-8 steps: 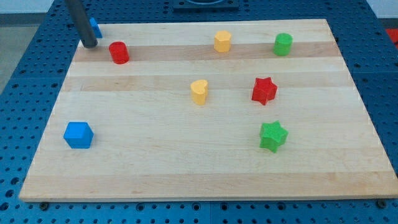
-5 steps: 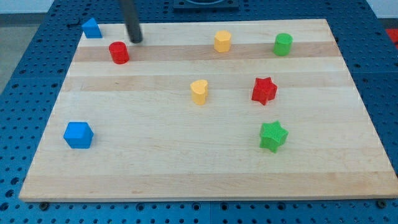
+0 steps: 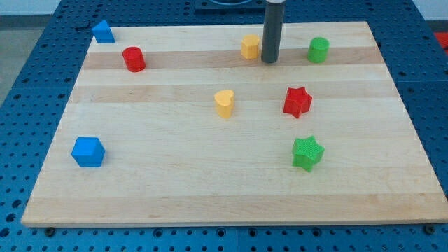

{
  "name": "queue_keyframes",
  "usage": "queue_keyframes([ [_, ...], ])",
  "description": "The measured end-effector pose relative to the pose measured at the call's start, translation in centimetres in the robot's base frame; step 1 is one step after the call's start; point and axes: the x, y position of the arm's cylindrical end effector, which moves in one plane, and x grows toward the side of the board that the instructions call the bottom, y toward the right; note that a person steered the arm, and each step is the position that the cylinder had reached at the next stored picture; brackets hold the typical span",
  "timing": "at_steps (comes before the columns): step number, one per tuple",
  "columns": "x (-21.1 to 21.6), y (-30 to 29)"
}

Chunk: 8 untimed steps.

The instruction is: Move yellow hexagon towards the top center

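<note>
We set my tip point(image 3: 270, 61) just right of the yellow hexagon point(image 3: 250, 47), near the frame's top centre, bare rod gripping nothing, so a leftward push can centre it.

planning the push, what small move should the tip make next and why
Probably slide my tip left against the yellow hexagon. It sits just right of the block, apparently beside it, and the hexagon lies slightly right of the board's top centre.

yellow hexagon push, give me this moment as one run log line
tip: right of yellow hexagon, close | hexagon: near top edge | green cylinder: further right
</note>
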Motion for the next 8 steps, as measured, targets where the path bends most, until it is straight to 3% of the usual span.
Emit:
queue_keyframes([
  [8, -0.2, -7.7],
])
